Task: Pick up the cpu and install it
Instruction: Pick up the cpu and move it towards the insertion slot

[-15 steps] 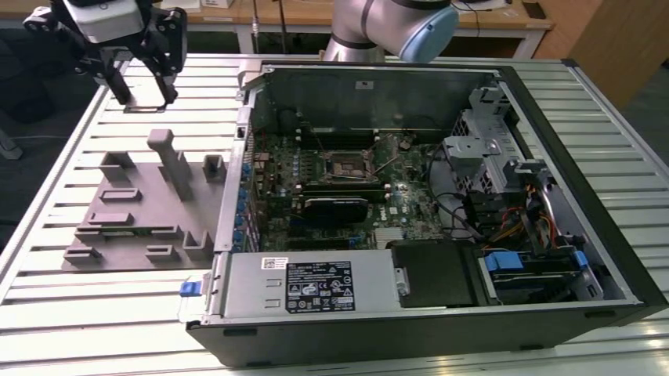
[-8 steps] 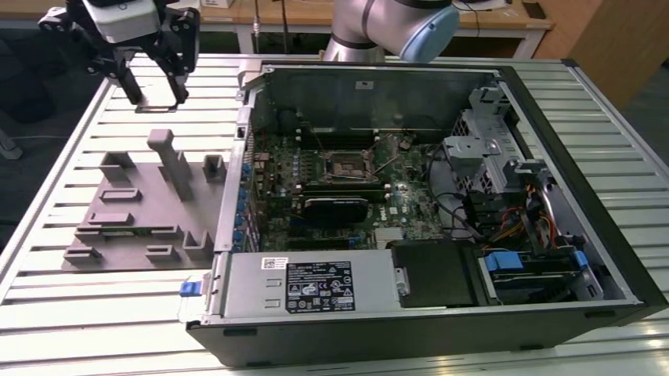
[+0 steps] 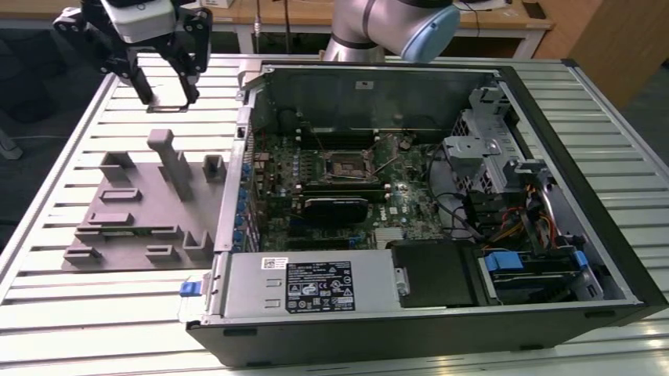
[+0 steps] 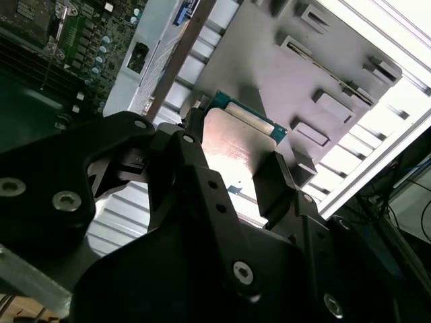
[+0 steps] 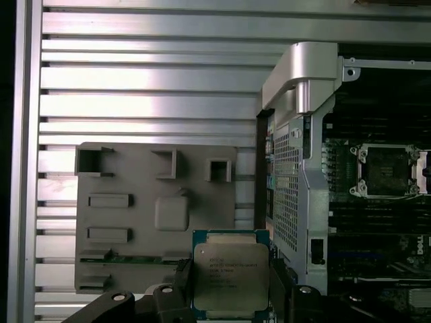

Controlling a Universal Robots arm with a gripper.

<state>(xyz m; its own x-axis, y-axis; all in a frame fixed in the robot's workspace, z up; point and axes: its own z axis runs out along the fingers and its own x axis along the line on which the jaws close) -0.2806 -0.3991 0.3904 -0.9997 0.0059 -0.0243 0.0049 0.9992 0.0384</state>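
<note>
Dull metal cpu (image 5: 231, 276), matt plastic tray (image 5: 135, 168)

From where I stand, the gripper (image 3: 168, 100) hangs at ten o'clock of the computer case (image 3: 418, 341) in the exterior view. The picture's edge cuts off its body, and also the arm (image 3: 389, 27) at twelve o'clock. What sits between its fingers there is too small to tell.

In the first wrist view the fingers (image 5: 279, 288) clamp and cover two opposite sides of the cpu (image 5: 231, 272). The frame's edge clips its near side and part of the socket (image 5: 387, 168). The cpu hides a patch of the fixture tray (image 5: 121, 178).

In the second wrist view the gripper's black body hides the cpu's near part.
</note>
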